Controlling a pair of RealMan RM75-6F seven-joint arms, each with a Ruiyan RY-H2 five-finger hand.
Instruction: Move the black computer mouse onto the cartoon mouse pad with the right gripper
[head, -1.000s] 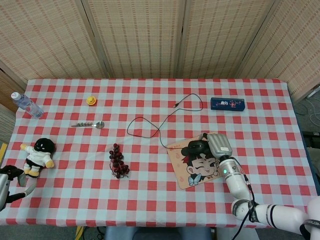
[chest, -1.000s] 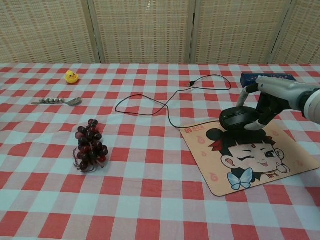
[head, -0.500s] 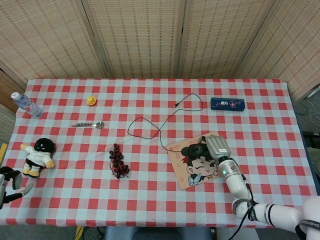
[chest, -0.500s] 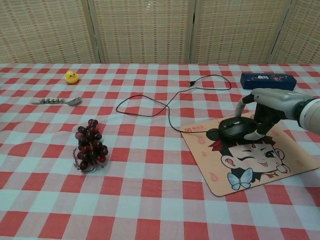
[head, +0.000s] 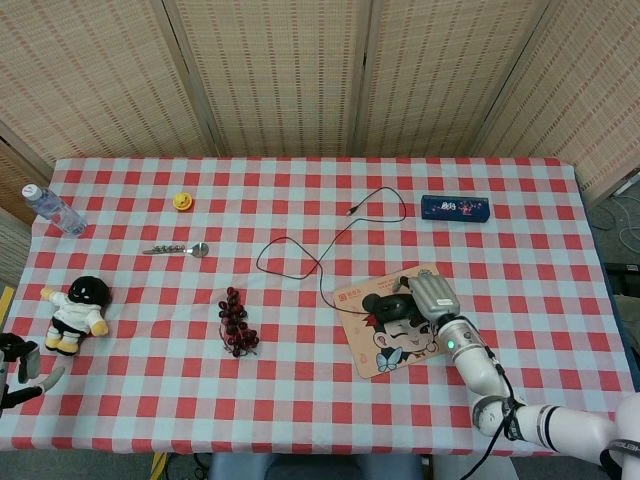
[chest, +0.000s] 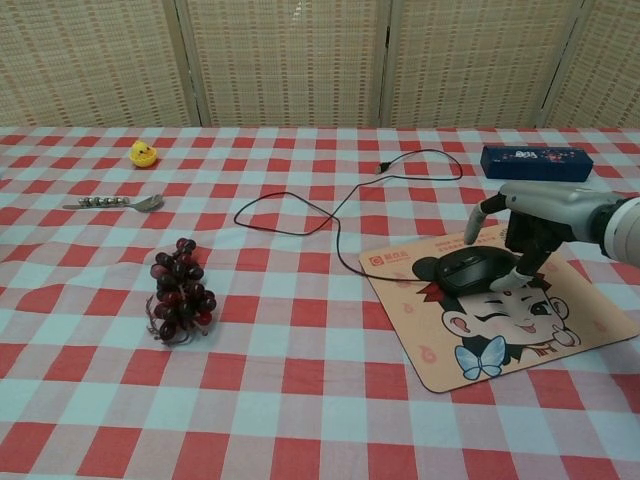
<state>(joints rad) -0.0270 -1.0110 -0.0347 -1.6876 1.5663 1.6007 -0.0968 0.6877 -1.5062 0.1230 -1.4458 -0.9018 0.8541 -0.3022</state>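
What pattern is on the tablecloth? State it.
The tablecloth has a red-and-white checked pattern, clearest in the chest view.

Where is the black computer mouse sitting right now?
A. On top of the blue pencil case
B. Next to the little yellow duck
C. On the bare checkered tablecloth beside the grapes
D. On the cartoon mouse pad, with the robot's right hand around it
D: the black computer mouse rests on the cartoon mouse pad, over the cartoon girl's hair, with the right hand around it.

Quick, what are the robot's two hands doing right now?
Left hand: holds nothing, fingers apart, open.
Right hand: grips the black mouse on the mouse pad.
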